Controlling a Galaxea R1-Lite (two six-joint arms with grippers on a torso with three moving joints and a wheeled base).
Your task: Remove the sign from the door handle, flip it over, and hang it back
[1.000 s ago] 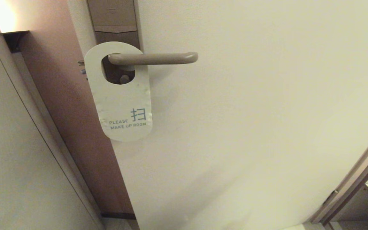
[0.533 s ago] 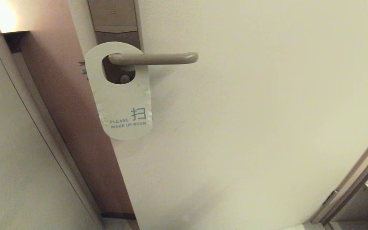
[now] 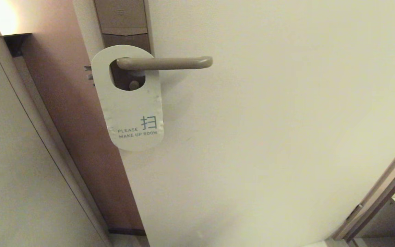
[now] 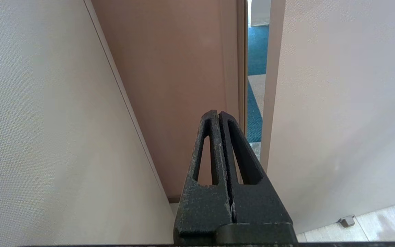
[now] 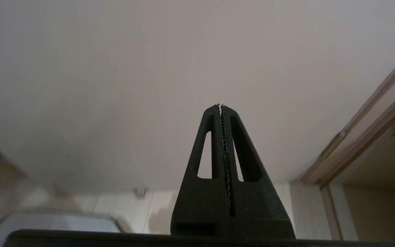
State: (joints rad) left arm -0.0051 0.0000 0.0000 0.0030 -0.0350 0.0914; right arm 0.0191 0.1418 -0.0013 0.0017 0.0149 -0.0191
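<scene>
The sign (image 3: 130,109) hangs by its oval hole on the door handle (image 3: 165,62), white side out, reading "PLEASE MAKE UP ROOM". The handle is a horizontal beige lever on a tall brown lock plate (image 3: 122,24). Neither arm shows in the head view. My left gripper (image 4: 218,113) is shut and empty, low down, facing the gap at the door's edge. My right gripper (image 5: 220,106) is shut and empty too, pointing at the bare lower part of the door, far below the sign.
The white door (image 3: 286,120) fills most of the head view and stands ajar; blue carpet (image 4: 257,51) shows through the gap. A brown door frame (image 3: 67,113) and a pale wall (image 3: 12,171) lie to the left. A door stop (image 4: 346,221) sits on the tiled floor.
A dark shape at the head view's lower right edge has dropped out of view. The sign has swung very slightly and hangs still.
</scene>
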